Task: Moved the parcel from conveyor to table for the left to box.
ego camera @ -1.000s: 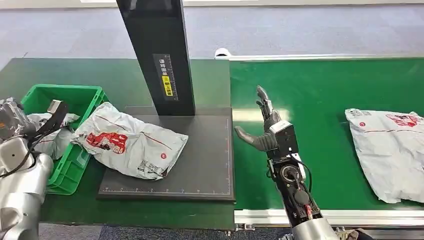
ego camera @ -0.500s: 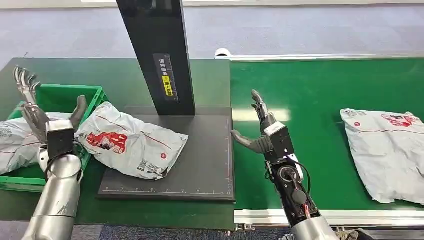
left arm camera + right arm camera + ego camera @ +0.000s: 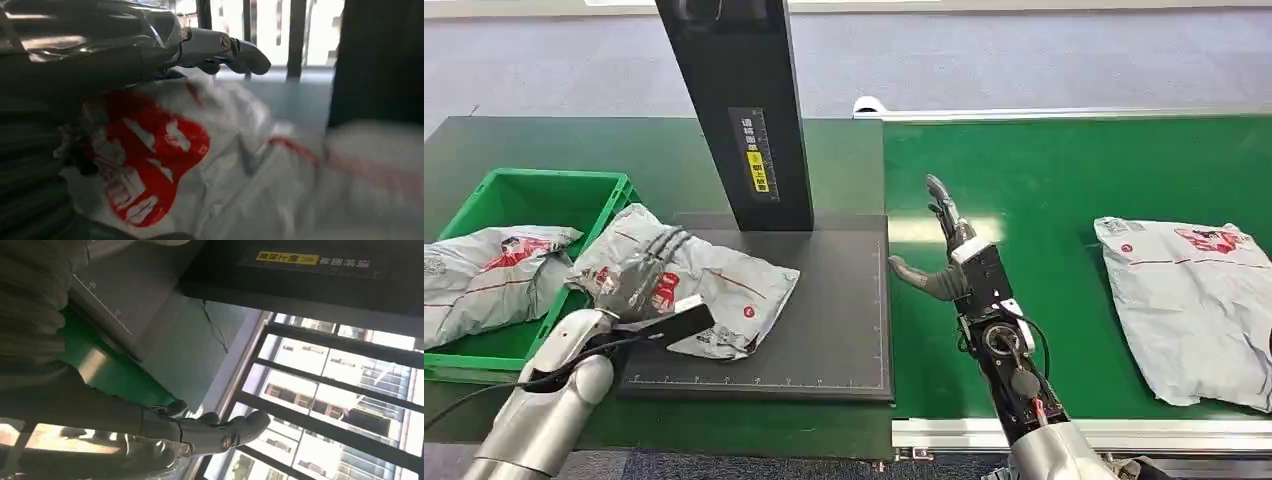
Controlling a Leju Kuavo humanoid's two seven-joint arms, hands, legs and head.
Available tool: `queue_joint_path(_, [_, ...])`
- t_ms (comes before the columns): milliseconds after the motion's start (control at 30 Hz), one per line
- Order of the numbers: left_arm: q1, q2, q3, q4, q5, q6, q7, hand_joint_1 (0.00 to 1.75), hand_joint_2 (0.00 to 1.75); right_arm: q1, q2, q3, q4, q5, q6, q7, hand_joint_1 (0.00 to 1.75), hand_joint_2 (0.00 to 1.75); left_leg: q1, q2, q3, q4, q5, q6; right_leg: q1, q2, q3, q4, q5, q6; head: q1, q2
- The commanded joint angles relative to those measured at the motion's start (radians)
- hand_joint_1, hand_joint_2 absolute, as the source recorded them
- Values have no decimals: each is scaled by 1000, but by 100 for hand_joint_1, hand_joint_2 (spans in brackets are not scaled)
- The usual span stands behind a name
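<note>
Nearest to me, the left hand [image 3: 646, 272] lies over the near end of the grey parcel [image 3: 709, 285] with the red print, which sits on the dark scale platform [image 3: 824, 320] and overhangs its left edge toward the green bin [image 3: 574, 190]. The hand blurs into the wrapper in the head view. From the wrist camera its fingers [image 3: 240, 50] stretch out above the plastic, the parcel [image 3: 200, 175] just below them, but I cannot tell whether anything is actually pinched or whether the hand merely rests there.

Across the platform, the right hand [image 3: 944, 255] hangs over the green conveyor belt [image 3: 1064, 170], just beside the platform's right edge. It holds nothing: fingers straight and pointing away from the robot, thumb splayed out toward the platform. The right wrist view shows the same spread fingers [image 3: 235, 427] with only air between them.

A little further on the left, a second grey parcel [image 3: 494, 275] lies inside the green bin, draped across its near part. To the right, a third grey parcel [image 3: 1199, 300] lies flat on the belt, well apart from the right hand and reaching the picture's edge.

Behind the platform rises a black column [image 3: 744, 110] bearing a yellow and white label [image 3: 757, 150]. Beyond it the dark green table [image 3: 554, 140] ends against grey carpet [image 3: 1024, 60].
</note>
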Motion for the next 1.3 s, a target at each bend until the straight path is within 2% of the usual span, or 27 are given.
queue_joint_path(33, [-143,7,-122,385,-115,-28,107,0,175,-41,16,11,64,24,-7,29,0,175,-2,-3,3,-3,2,1,-1,-4,4,-2,1,0,0,0])
queue_joint_path(100, [-169,-5,-114,402,-147,-16,149,0,175,-32,19,0,47,34,-14,38,0,175,-1,-3,3,-3,3,0,-1,-5,5,-1,3,0,0,0])
queue_joint_path(133, [-175,-6,-115,405,-160,-10,159,16,175,-29,20,-2,43,37,-14,40,0,175,-1,-4,4,-2,3,0,-1,-6,7,-1,2,0,0,0])
queue_joint_path(167, [-185,-12,-109,415,-173,3,164,164,175,-21,21,-10,35,41,-16,43,0,175,-1,-5,6,-1,2,0,-1,-6,8,0,1,0,1,0])
queue_joint_path(200, [-186,-12,-108,414,-173,2,164,175,175,-20,20,-10,36,41,-16,43,0,175,-1,-4,4,-2,4,0,-1,-7,7,-1,4,-1,0,0])
queue_joint_path(267, [-176,-8,-106,392,-157,33,115,175,175,-13,15,-15,29,39,-15,42,0,175,-1,-4,5,-2,5,-1,-1,-6,7,0,4,-2,0,0])
queue_joint_path(433, [-164,-5,-102,373,-152,34,106,175,175,-12,13,-17,25,40,-14,42,0,175,0,-5,3,-1,10,-1,0,-7,4,0,8,-3,0,0])
queue_joint_path(500, [-138,-3,-97,307,-119,81,25,175,175,-5,7,-19,15,41,-11,41,0,175,0,-4,2,-2,11,-1,1,-6,3,-1,9,-3,0,0])
queue_joint_path(633, [-96,-14,-80,180,-77,162,-27,175,175,5,-6,-19,1,40,-1,39,0,175,0,-5,4,-1,9,-1,0,-7,6,0,7,-3,0,0])
queue_joint_path(733, [-74,-62,-30,108,-49,349,-58,175,175,14,0,-23,-12,39,5,34,0,175,0,-6,0,-1,9,-1,0,-8,3,0,6,-2,0,0])
queue_joint_path(867, [-70,-153,54,-43,154,733,-254,175,175,10,12,-21,-10,35,3,31,0,175,1,-8,-7,1,10,0,1,-11,-4,0,7,-2,1,0])
queue_joint_path(900, [-61,-188,116,-109,170,733,-316,175,175,7,13,-18,-4,35,3,31,0,175,1,-8,-9,1,10,-1,1,-10,-6,1,7,-2,0,0])
queue_joint_path(1033, [-52,-187,112,-121,171,733,-314,175,175,3,15,-17,6,33,0,29,0,175,0,-6,-9,0,9,-1,0,-8,-6,0,7,-2,0,0])
queue_joint_path(1067, [-46,-225,177,-167,178,733,-380,175,175,1,15,-16,10,32,-1,27,0,175,0,-6,-8,0,9,-1,0,-7,-6,1,7,-2,0,0])
queue_joint_path(1100, [-41,-310,302,-215,191,733,-523,175,175,-2,15,-12,18,29,-3,23,0,175,0,-5,-9,0,9,-1,0,-7,-7,0,8,-2,0,0])
queue_joint_path(1133, [-40,-327,326,-245,181,733,-540,175,175,-4,16,-10,22,28,-5,21,0,175,1,-5,-10,1,9,-1,1,-7,-8,1,7,-2,0,0])
queue_joint_path(1167, [-38,-363,404,-368,27,733,-540,175,175,-10,16,-2,36,25,-8,13,0,175,1,-5,-10,1,8,-1,1,-7,-8,1,7,-2,0,0])
queue_joint_path(1200, [-40,-368,417,-384,1,733,-540,175,175,-11,16,0,41,24,-9,11,0,175,1,-5,-11,1,9,0,1,-7,-9,1,8,-2,0,0])
queue_joint_path(1300, [-156,-405,624,-268,-230,733,-532,175,175,-14,16,12,55,16,-17,-1,0,175,1,-3,-12,2,8,-1,2,-5,-10,1,8,-2,0,0])
